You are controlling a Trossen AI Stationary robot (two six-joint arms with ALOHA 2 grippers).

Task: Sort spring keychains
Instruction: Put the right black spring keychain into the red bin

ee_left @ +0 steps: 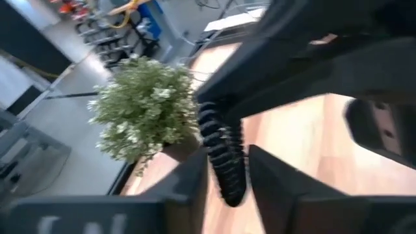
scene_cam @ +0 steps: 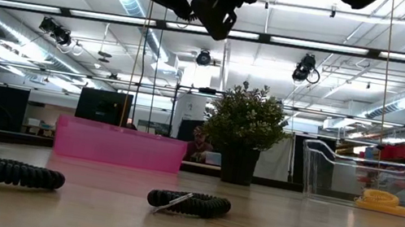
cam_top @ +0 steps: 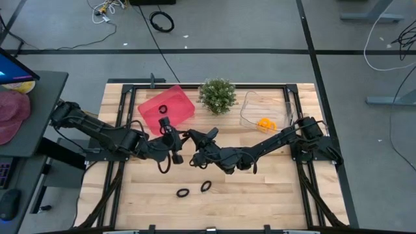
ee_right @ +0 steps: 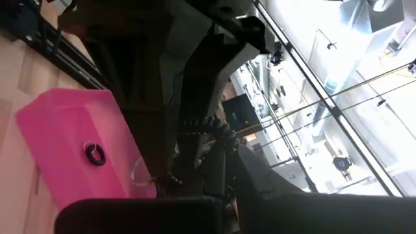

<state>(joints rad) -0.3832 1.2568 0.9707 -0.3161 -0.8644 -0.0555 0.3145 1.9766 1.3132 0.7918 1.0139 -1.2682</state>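
i see my left gripper (ee_left: 224, 172) closed on a black spring keychain (ee_left: 221, 153) above the counter (cam_top: 260, 195) centre, near the green plant (cam_top: 218, 95). my right gripper (cam_top: 200, 146) meets it there; its jaws are shut. two black keychains (cam_top: 195, 189) lie on the counter, one in the pink bin (cam_top: 166, 106), orange ones (cam_top: 265, 123) in the clear bin (cam_top: 250, 107).
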